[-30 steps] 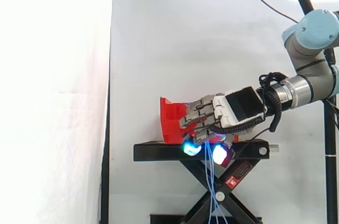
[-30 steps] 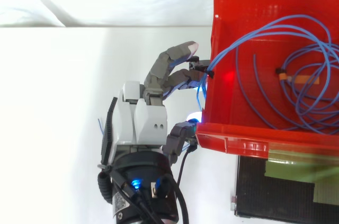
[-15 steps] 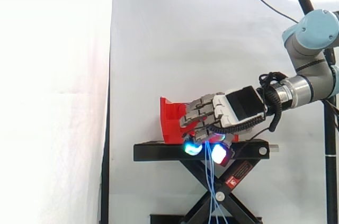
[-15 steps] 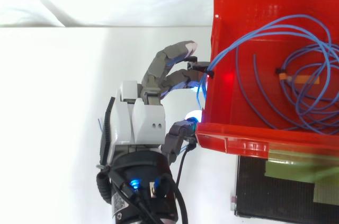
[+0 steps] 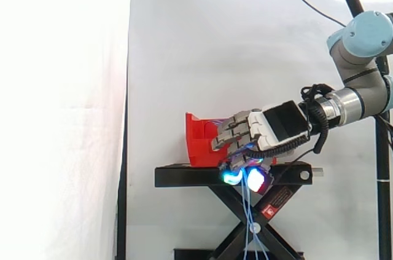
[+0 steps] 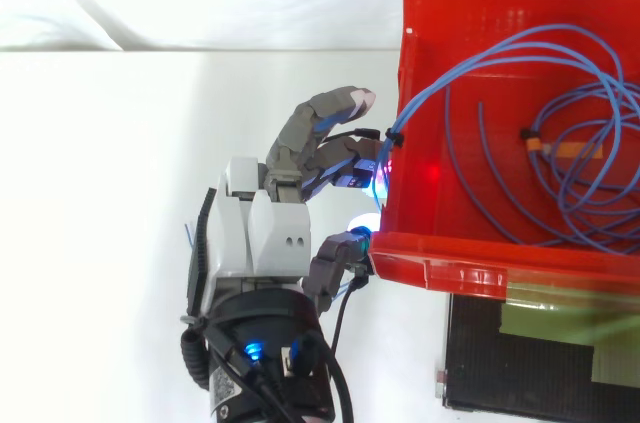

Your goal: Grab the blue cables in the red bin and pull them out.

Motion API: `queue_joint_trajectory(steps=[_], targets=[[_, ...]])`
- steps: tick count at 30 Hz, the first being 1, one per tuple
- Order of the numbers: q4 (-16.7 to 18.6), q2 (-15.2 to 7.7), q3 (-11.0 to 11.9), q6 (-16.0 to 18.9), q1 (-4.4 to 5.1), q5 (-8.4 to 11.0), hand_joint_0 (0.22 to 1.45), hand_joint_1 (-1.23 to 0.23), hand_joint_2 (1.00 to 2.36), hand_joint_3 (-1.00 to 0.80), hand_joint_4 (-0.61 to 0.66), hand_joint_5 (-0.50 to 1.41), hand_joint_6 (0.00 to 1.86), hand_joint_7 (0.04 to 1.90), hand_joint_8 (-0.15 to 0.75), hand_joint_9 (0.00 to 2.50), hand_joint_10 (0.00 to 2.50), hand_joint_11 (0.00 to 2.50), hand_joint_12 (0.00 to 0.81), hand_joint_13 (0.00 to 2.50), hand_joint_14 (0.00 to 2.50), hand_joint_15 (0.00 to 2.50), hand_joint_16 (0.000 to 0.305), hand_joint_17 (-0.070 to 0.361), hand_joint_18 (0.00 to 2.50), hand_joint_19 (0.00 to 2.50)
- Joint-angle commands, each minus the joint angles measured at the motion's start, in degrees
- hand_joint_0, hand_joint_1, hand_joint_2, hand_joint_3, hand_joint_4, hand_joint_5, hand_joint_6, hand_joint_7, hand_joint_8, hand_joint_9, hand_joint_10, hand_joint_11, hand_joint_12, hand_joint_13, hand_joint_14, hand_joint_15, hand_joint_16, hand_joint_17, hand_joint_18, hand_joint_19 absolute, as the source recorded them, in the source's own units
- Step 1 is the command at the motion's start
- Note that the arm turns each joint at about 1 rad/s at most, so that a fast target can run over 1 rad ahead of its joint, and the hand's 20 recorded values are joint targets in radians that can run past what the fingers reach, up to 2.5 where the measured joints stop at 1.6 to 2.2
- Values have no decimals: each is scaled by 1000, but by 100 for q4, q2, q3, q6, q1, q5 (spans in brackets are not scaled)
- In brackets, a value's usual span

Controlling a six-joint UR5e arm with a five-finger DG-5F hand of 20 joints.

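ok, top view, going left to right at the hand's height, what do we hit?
hand, fingers curled on the cables at the bin's edge → left wall of the red bin → blue cables looped inside the bin.

**Bright, flat light; curtain washed out**

The white curtain (image 5: 61, 118) glares blank at the side view's left. Fingertips (image 5: 232, 177) of the hand (image 5: 279, 126) glow cyan and white. From above, a bright spot lies inside the red bin (image 6: 470, 265).
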Motion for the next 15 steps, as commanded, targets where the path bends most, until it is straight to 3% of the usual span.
queue_joint_trajectory(steps=[1,15], targets=[[-2,0,0,0,4,-1,906,-856,1000,-1000,227,1063,53,798,323,961,25,659,318,680,19,499,42,95,543,608],[86,0,0,0,-14,-54,906,-857,1000,-1000,241,1025,7,725,321,963,26,678,317,679,19,509,42,95,541,618]])
